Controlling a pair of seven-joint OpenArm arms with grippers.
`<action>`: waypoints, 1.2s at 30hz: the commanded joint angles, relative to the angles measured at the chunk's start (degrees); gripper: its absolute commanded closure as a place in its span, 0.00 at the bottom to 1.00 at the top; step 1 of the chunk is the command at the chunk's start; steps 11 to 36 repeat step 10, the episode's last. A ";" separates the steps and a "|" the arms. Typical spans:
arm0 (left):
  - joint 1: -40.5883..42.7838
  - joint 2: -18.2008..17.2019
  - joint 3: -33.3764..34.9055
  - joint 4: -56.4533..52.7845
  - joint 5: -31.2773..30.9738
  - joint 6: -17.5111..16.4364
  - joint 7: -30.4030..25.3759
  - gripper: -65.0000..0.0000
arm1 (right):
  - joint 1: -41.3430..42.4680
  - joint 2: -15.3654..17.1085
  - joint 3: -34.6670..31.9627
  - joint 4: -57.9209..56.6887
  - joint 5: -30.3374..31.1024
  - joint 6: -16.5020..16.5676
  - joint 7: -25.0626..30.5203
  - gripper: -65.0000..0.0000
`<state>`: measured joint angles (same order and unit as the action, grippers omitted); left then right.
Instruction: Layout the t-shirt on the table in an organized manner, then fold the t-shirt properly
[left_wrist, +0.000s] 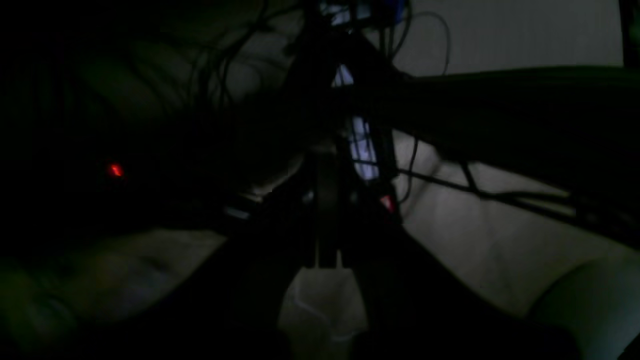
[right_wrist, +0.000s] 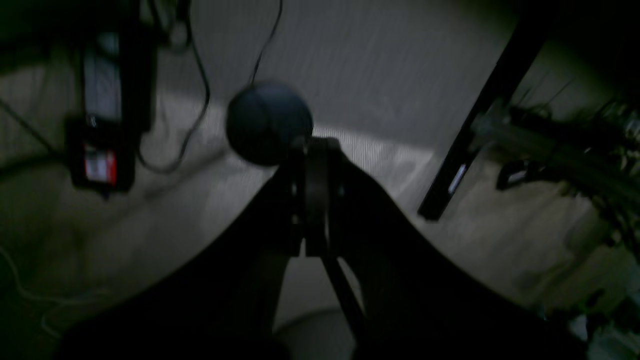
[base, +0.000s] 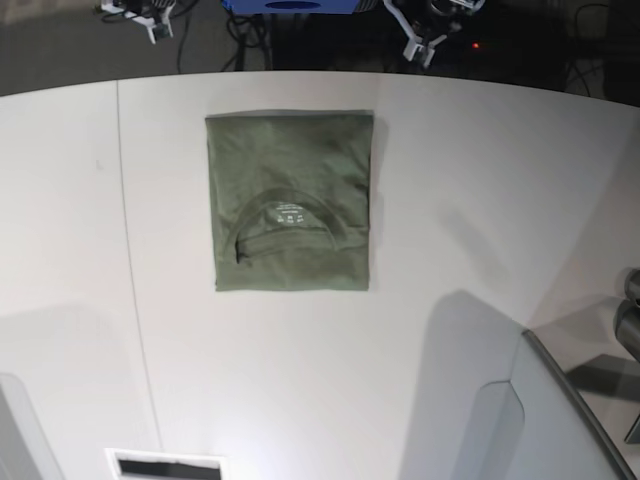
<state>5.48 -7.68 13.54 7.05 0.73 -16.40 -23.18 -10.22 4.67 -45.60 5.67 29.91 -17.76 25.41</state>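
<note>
T-shirt (base: 290, 200) label print (unreadable).

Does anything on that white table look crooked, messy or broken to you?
Nothing stands out. The t-shirt lies folded into a neat rectangle on the table, its edges roughly square to the view and its collar facing up. I see no spills or damage. Both wrist views are too dark to judge much.
</note>
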 joint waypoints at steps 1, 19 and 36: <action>0.46 -0.19 1.80 -1.82 0.19 -0.08 0.10 1.00 | -1.17 0.04 0.20 -0.09 0.29 -0.31 -0.31 0.99; -0.42 -0.19 7.69 -4.90 -0.16 -0.08 -0.43 1.00 | -0.73 -0.40 0.20 -0.18 0.29 -0.40 -0.31 0.99; -0.42 -0.19 7.69 -4.90 -0.16 -0.08 -0.43 1.00 | -0.73 -0.40 0.20 -0.18 0.29 -0.40 -0.31 0.99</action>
